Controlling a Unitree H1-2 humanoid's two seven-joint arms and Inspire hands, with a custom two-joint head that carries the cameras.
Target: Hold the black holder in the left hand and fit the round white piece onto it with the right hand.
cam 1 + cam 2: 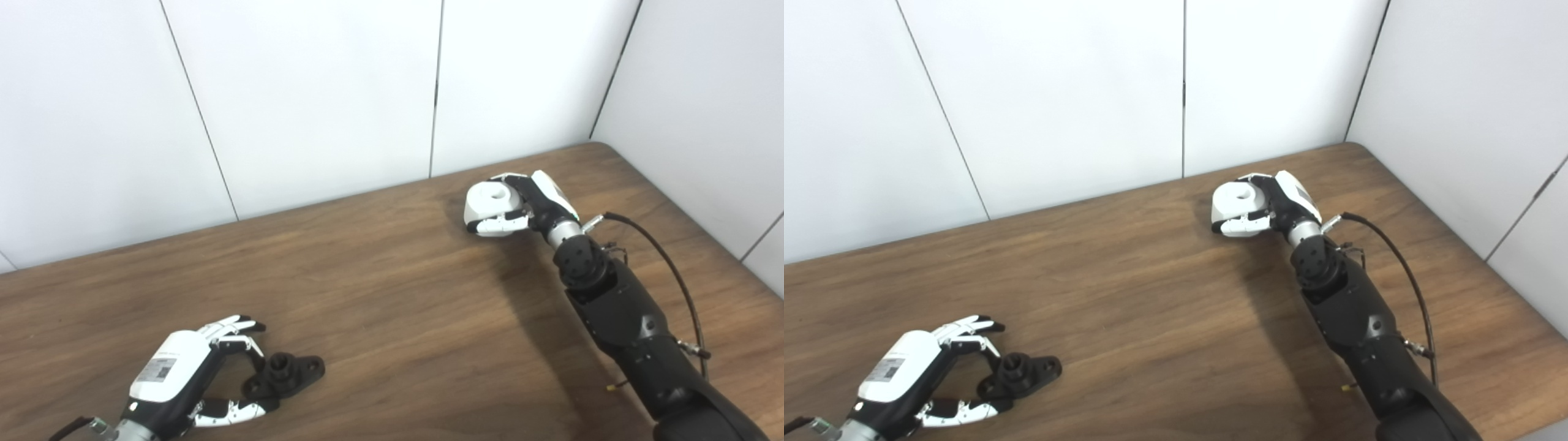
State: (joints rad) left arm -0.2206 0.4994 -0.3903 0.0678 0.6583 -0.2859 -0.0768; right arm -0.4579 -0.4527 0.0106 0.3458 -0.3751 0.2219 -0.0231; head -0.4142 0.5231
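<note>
The right robot hand [520,205] reaches far across the desk [392,294] toward the back right corner, its fingers [499,226] curled around the round white piece [490,199], which it grips from the side with the piece's central hole facing up. Whether the piece is clear of the wood cannot be told. The left robot hand [184,373] lies low at the near left, fingers spread apart, bracketing the black holder [283,373] (a flat bracket with a raised round hub and a hole at each end). The holder rests on the desk between the upper fingers and the thumb; their tips sit right at its edge, closed on it. White wall panels [306,92] stand behind the desk.
</note>
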